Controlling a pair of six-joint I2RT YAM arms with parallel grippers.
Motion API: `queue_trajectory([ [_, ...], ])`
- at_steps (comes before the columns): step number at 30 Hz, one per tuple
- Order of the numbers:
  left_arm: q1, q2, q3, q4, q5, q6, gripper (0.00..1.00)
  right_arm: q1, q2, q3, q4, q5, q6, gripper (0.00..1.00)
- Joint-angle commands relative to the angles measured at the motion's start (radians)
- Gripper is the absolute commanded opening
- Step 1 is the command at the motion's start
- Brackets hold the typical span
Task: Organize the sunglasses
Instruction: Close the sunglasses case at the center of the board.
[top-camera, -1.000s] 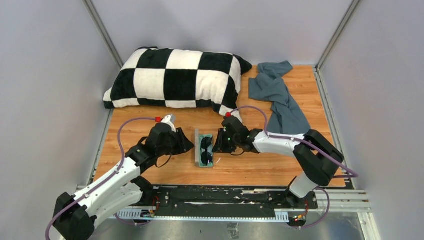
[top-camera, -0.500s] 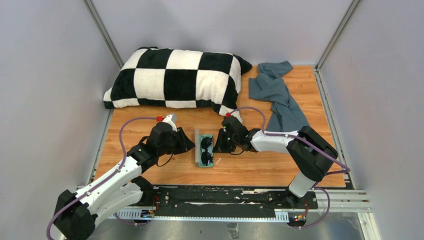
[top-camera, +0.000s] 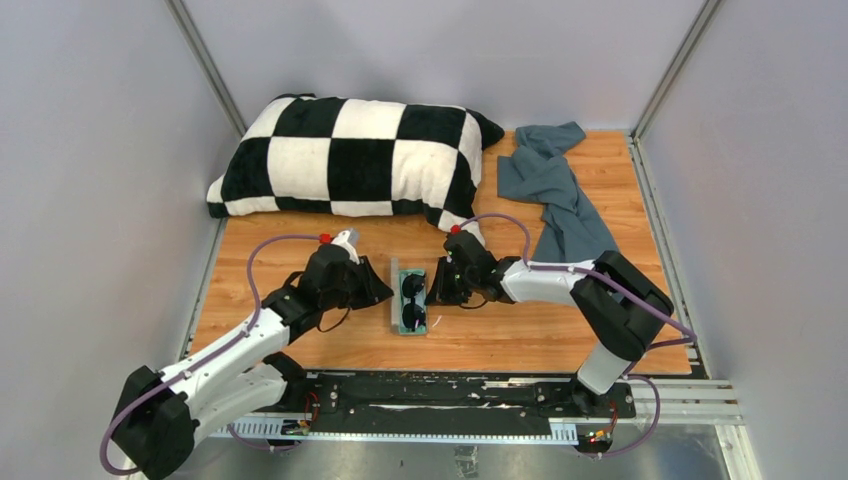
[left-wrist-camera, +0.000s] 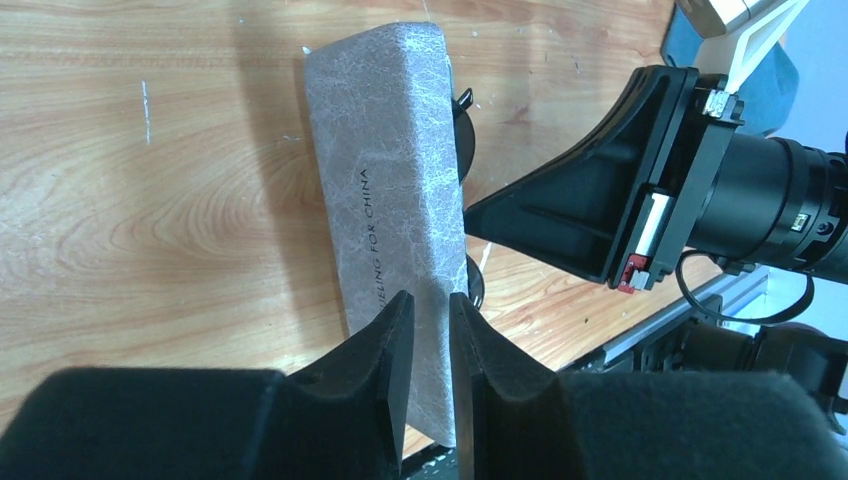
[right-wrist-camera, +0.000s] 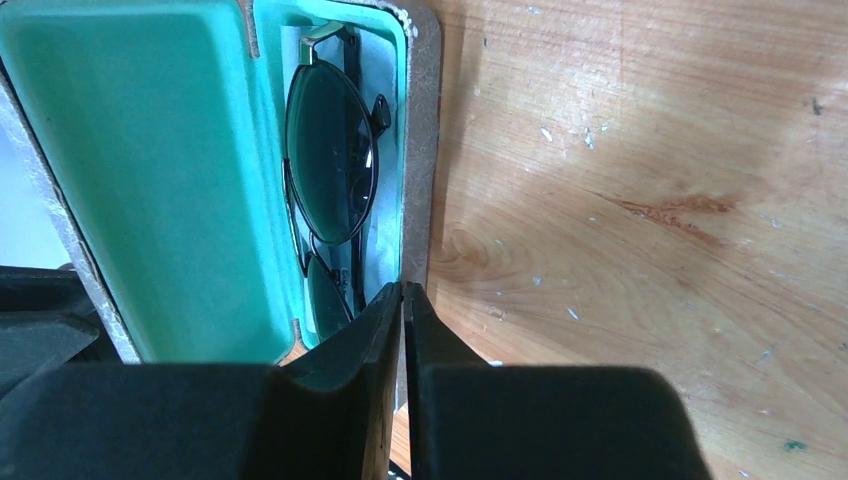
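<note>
The grey fabric case (top-camera: 408, 297) lies open on the table between my grippers, its teal lining showing (right-wrist-camera: 150, 180). The black sunglasses (top-camera: 412, 293) lie folded inside it (right-wrist-camera: 330, 170). The case's grey lid (left-wrist-camera: 395, 190) stands up and faces my left gripper. My left gripper (top-camera: 379, 293) is at the lid; its jaws stand a thin gap apart with the lid's edge between them (left-wrist-camera: 431, 330). My right gripper (top-camera: 432, 285) is shut and empty, its tips at the case's right rim (right-wrist-camera: 402, 300).
A black-and-white checked pillow (top-camera: 350, 155) lies at the back left. A grey-blue cloth (top-camera: 555, 195) lies crumpled at the back right. Grey walls enclose the table on three sides. A metal rail (top-camera: 450, 395) runs along the near edge.
The left arm has shifted slightly, its elbow moving right. The right gripper has edged a little closer to the case. Case and sunglasses have not moved.
</note>
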Motion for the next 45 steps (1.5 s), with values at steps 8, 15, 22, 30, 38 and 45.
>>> queue_trajectory([
  [8,0.005,0.086,-0.054,0.145,0.077,-0.029,0.22,-0.009,0.046,0.002,-0.003,0.001,0.003,0.04],
  [15,0.000,0.138,-0.067,0.198,0.100,-0.042,0.21,-0.008,0.059,0.003,-0.002,-0.002,0.000,0.03],
  [22,-0.019,0.196,-0.047,0.204,0.103,-0.034,0.22,-0.009,0.073,0.007,-0.002,-0.007,-0.002,0.02],
  [30,-0.031,0.255,-0.037,0.255,0.122,-0.033,0.23,-0.008,0.081,0.013,-0.003,-0.010,-0.004,0.02],
  [38,-0.035,0.254,-0.029,0.261,0.124,-0.026,0.25,-0.008,0.086,0.012,-0.002,-0.010,-0.003,0.02],
  [45,-0.035,0.198,-0.019,0.230,0.113,-0.022,0.25,-0.009,0.055,0.011,-0.026,-0.001,-0.013,0.02],
])
